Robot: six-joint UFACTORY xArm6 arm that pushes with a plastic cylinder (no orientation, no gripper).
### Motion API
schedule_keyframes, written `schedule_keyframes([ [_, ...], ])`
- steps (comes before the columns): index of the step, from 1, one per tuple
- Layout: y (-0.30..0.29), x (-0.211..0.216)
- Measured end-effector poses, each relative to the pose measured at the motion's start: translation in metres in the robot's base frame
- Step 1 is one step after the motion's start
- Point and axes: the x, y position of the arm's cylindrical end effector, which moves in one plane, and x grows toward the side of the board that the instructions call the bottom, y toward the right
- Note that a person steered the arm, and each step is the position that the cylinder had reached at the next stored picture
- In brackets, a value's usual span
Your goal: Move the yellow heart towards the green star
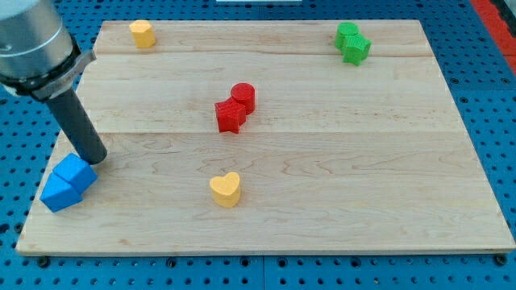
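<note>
Surface (322,161): pale wooden board, laid on a blue perforated base (492,89).

Red star (230,115) and red cylinder (243,97): near the board's middle, touching, cylinder toward the view's top right of the star.

Two blue blocks, one (75,171) above the other (58,192): at the view's lower left edge, touching.

Yellow block (142,33): top left corner, alone; shape unclear.

Green block (347,34): top right, shape not discernible.

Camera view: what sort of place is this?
Likely a robotics lab tabletop pushing setup: a wooden board on a blue perforated base, small coloured blocks such as the yellow heart and green star, and my tip beside the blue blocks.
</note>
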Motion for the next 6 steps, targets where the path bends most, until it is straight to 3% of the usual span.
schedule_keyframes([
  [1, 0.065, 0.027],
  [2, 0.08, 0.064],
  [3, 0.161, 0.064],
  [5, 0.286, -0.006],
  [6, 0.304, -0.034],
])
